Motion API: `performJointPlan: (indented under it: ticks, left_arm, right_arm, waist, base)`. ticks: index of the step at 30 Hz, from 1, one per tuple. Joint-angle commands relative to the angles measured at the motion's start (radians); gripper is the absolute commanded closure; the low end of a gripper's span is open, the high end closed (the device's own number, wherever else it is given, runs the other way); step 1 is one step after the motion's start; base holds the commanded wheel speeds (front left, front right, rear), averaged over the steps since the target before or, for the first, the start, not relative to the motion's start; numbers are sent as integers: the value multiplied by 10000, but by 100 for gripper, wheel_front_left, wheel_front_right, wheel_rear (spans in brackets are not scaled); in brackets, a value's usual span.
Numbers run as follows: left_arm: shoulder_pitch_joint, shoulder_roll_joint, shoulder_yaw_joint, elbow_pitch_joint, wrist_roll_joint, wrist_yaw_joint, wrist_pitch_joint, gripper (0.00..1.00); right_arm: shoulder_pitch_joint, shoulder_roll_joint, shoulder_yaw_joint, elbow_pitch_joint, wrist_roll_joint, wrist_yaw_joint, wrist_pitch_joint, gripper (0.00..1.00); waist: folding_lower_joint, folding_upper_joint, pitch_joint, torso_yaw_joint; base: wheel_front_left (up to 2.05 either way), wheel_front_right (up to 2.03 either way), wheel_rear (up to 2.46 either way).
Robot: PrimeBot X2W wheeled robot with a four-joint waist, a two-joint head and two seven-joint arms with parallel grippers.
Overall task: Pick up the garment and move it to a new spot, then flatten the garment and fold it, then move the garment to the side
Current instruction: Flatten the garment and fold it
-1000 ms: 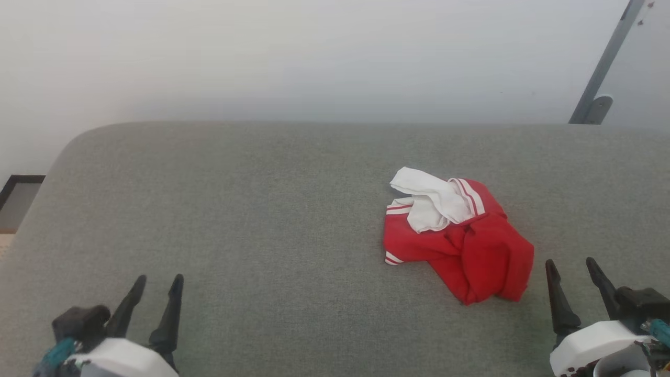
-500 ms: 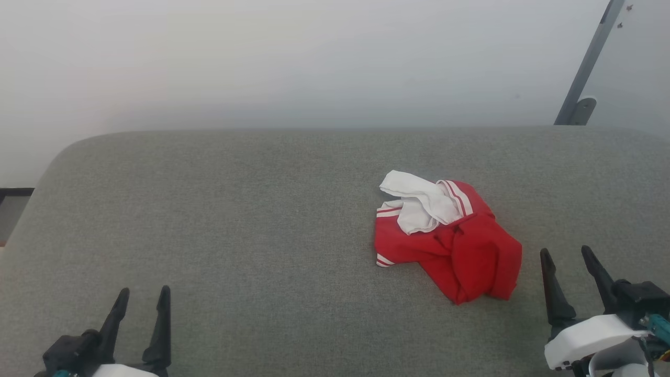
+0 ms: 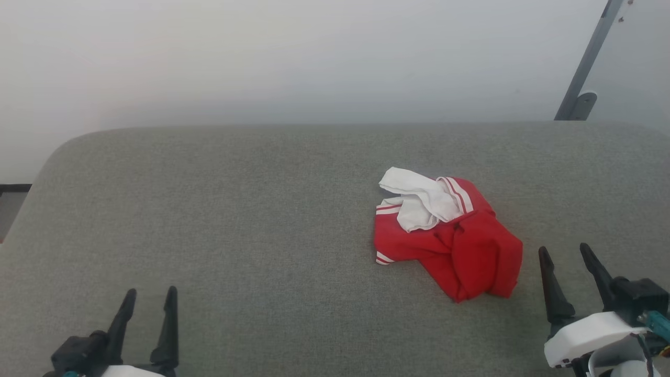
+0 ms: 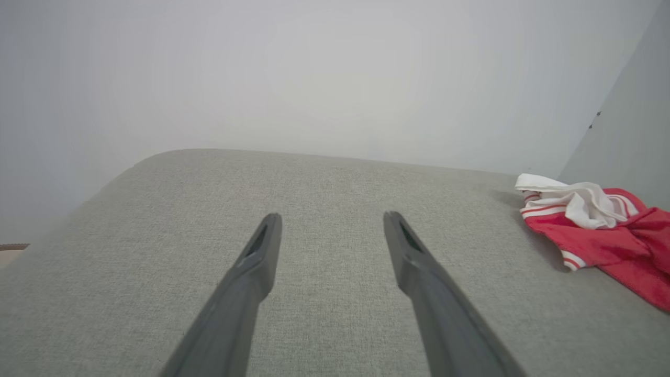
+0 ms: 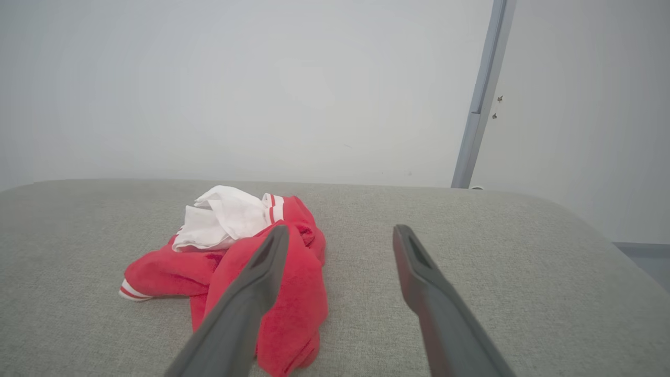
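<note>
Beside garment point(image 3: 471, 251), right jaws spread, empty; left jaws too.

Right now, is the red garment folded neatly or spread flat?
Neither: the garment lies crumpled in a heap on the grey cushion, with uneven bulges and overlapping layers.

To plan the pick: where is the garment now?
In the head view the garment lies crumpled on the grey surface, right of centre, just ahead and left of the open right claw.

garment point(image 3: 460, 246): thin crumpled cloth, matt | surface point(image 3: 235, 220): grey woven fabric, rough | wall point(image 3: 261, 52): smooth, matt
</note>
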Motion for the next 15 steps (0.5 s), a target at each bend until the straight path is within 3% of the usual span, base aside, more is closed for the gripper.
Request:
performJointPlan:
  ticks: [1, 7, 15]
  left_arm:
    - [18, -31, -44, -40, 44, -13, -48, 0]
    - [-390, -359, -423, -109, -11, -14, -48, 0]
    - [-1125, -848, -1104, 194, -220, -14, -48, 0]
  right_arm:
    - [-108, -75, 84, 28, 28, 1, -30, 0]
    - [-977, -816, 1141, -47, 65, 1, 732, 0]
    - [-3564, -3153, 4574, -545, 1463, 1, 4318, 0]
  waist:
    - [0, 0, 36, 44]
    - [0, 0, 496, 315]
    - [0, 0, 1658, 797]
  base:
    - [0, 0, 0]
    - [0, 0, 0]
    - [0, 0, 0]
